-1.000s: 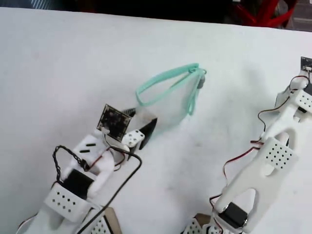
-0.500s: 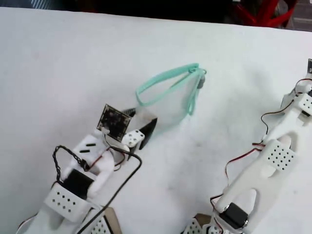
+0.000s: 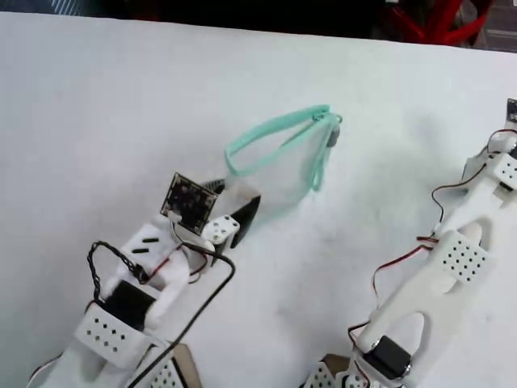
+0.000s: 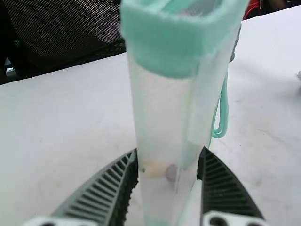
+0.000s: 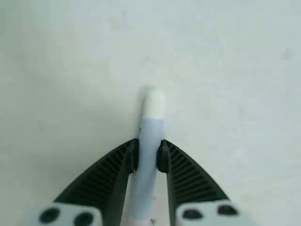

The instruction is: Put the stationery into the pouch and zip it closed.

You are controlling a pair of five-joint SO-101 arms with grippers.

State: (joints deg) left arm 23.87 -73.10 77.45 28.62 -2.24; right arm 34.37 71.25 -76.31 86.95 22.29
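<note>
Table (image 3: 97,97): pouch (image 3: 283,166) diagonal, pen (image 5: 149,136) tip down.

a white desk (image 3: 97,97) with a faintly scuffed, matte top spreads across the high view, evenly lit with soft shadows. beyond its far edge the room is dark, with a red frame (image 3: 436,20) of tubes at the far right corner. in the left wrist view, black mesh (image 4: 61,23) hangs behind the desk's edge.

I can't identify the blurred pale lumps (image 4: 160,170) inside the pouch (image 4: 164,113), and the pen (image 5: 148,141) runs off the frame edge at its back end.
</note>
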